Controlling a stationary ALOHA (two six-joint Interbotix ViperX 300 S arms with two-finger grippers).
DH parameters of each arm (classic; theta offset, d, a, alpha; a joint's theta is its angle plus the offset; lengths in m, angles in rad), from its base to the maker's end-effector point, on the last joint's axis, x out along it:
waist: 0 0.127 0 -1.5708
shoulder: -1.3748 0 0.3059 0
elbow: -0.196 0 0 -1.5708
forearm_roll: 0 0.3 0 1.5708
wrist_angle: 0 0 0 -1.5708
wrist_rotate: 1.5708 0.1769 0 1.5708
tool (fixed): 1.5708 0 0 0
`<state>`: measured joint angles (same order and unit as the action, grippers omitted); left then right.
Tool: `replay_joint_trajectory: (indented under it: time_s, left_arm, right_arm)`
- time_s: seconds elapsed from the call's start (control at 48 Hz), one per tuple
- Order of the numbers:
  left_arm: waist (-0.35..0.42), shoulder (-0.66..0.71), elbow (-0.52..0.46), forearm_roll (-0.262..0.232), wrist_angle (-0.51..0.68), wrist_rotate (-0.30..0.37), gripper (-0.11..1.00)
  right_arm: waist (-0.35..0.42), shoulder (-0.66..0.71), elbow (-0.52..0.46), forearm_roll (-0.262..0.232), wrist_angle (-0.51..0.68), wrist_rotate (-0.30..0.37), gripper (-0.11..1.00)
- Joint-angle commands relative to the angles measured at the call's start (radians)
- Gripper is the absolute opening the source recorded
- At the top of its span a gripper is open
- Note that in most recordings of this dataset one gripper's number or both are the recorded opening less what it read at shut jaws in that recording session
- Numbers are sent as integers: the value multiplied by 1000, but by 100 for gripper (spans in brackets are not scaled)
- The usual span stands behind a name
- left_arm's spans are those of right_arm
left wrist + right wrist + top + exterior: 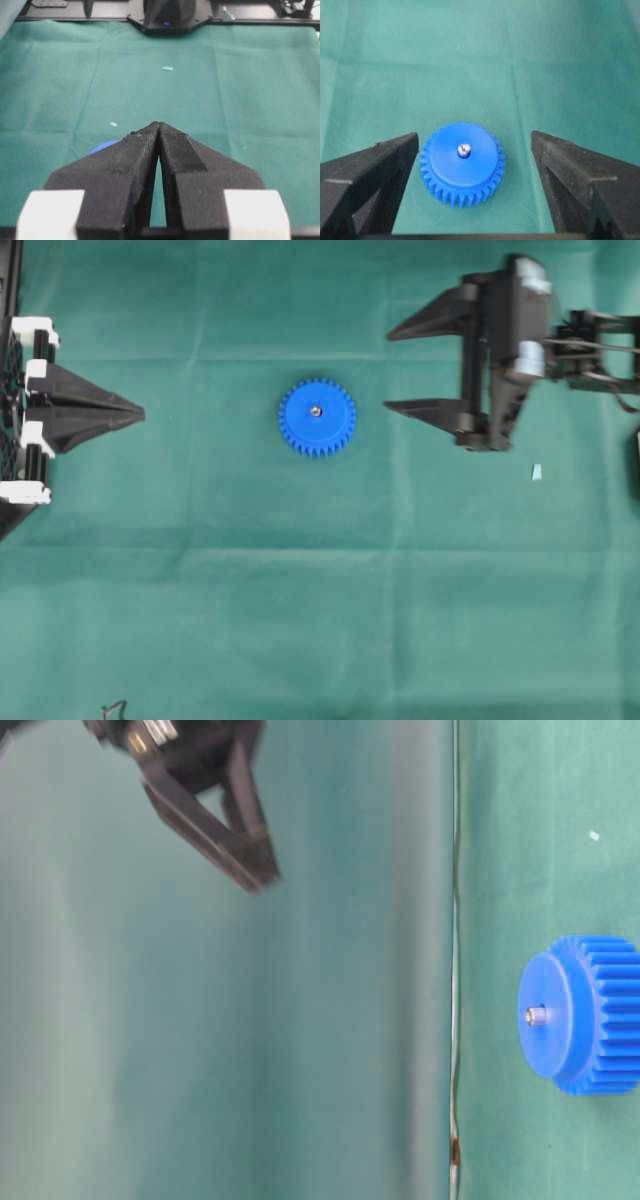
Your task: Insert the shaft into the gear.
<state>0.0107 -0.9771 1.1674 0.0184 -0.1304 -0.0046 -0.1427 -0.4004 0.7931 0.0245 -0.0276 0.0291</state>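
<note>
A: Although the task calls for an insertion, the shaft is already seen standing upright in the centre hole of the gear, with its rounded silver tip proud of the hub. The gear lies flat near the middle of the green surface.

B: Is anything gripped by the right end effector?

A: Nothing is held. Its fingers are spread fully wide, and it is raised well above the surface. In the overhead view it is placed to the right of the gear, apart from it.

B: And the left end effector?

A: Its fingers are pressed together with nothing between them, and it is parked at the left edge, well apart from the gear.

B: So what remains of the step?

A: Judged from these views, the insertion is complete and only a clean retreat is left. The right arm should be drawn up and away without the fingers being swept across the hub, since the pin could be tilted or the gear shifted by a light knock. How deeply the shaft is seated cannot be told.

B: Anything else nearby?

A: A small pale scrap lies on the cloth toward the right; it need not be touched.
</note>
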Motion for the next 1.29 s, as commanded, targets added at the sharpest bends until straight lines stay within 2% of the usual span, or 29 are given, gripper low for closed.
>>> replay_joint_trajectory:
  time_s: [0.0,0.375,0.521,1.271]
  left_arm:
    - [2,5,-29,3,-6,-2,0]
    - [2,-8,-29,2,-6,-2,0]
    - [2,-14,-28,2,-3,-2,0]
    - [2,-14,-28,3,-2,-2,0]
  right_arm:
    - [2,-87,34,-2,-18,0,96]
    - [2,-362,227,-2,-18,0,96]
    - [2,-423,265,-2,-15,2,96]
    - [2,-426,279,-2,2,2,96]
